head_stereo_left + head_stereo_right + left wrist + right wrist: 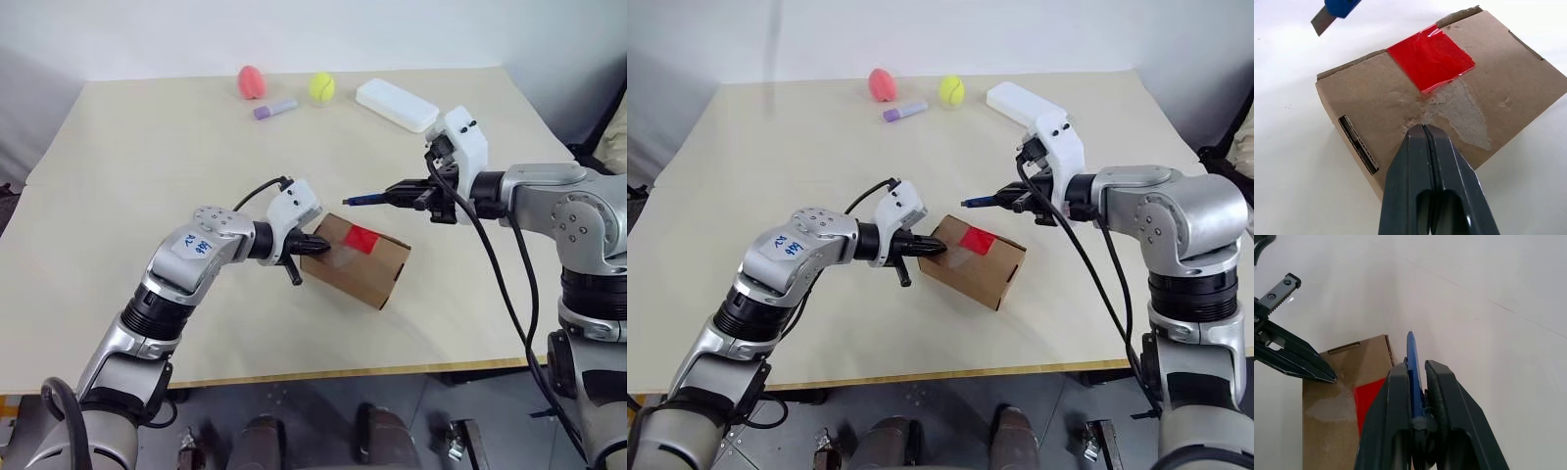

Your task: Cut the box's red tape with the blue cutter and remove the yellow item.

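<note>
Box sits mid-table, red tape on its top face, intact. Left gripper has its fingers pressed together, tips braced on the box's top face, in from its left edge. Right gripper is clamped on the blue cutter; the blade tip hovers just above and behind the tape, clear of the cardboard. Cutter's long axis points left toward the box, so the cut likely needs a drop down and toward the camera. Yellow item presumably inside
</note>
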Available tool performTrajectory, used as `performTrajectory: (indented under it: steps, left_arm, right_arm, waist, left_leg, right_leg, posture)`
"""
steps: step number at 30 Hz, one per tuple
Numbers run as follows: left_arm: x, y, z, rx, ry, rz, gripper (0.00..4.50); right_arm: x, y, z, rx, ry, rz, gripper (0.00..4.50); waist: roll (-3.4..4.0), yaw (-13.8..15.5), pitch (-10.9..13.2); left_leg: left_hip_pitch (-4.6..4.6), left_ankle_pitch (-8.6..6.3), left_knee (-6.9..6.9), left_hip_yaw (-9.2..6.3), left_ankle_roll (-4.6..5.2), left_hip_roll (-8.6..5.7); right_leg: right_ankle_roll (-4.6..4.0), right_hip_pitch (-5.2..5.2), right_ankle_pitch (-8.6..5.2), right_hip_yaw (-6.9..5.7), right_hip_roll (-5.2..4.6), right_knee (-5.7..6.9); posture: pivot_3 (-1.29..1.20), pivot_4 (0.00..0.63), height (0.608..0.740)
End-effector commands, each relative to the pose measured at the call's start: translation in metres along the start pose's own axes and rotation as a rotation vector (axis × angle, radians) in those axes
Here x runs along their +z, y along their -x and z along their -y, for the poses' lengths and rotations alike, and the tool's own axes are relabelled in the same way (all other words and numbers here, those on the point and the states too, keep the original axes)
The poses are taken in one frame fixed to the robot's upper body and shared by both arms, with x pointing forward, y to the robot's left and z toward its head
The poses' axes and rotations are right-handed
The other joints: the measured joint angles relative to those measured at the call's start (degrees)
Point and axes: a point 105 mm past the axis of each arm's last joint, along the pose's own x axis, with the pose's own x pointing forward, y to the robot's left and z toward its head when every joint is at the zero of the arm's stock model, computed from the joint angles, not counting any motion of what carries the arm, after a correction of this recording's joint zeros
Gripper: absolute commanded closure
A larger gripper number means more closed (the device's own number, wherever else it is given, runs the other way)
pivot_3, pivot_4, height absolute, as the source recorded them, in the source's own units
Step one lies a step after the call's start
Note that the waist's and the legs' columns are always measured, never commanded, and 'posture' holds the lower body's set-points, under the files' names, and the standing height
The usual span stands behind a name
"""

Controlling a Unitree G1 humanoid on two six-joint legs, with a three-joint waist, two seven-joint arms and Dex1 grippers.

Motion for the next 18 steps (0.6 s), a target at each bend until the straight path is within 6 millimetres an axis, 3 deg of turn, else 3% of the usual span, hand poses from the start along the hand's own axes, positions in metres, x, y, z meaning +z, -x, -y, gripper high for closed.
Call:
performTrajectory:
  steps: [1,8,18]
  left_arm:
    - [-0.001,0.0,-0.004,0.028,-0.009,-0.021,4.5]
    - [-0.001,-0.001,-0.005,0.03,-0.008,-0.019,4.5]
    - [-0.001,-0.001,-0.006,0.037,-0.006,-0.019,4.5]
  right_arm:
    - [0.004,0.002,-0.002,0.015,0.018,0.022,4.34]
    - [0.003,0.001,-0.012,0.076,0.027,0.018,4.34]
    - [-0.01,-0.003,-0.007,0.056,0.026,-0.032,4.34]
  waist:
    - [0.0,0.0,0.0]
    - [0.0,0.0,0.0]
    - [0.0,0.0,0.0]
  left_leg:
    - [0.0,0.0,0.0,0.0,0.0,0.0]
    - [0.0,0.0,0.01,0.0,0.0,0.0]
    - [-0.01,0.0,0.03,0.0,0.01,0.0]
  right_leg:
    - [0.0,0.0,0.0,0.0,0.0,0.0]
    - [0.0,0.0,0.0,0.0,0.0,0.0]
    - [0.0,0.0,0.0,0.0,0.0,0.0]
  posture:
    - [0.0,0.15,0.74]
    - [0.0,0.15,0.74]
    - [0.0,0.15,0.74]
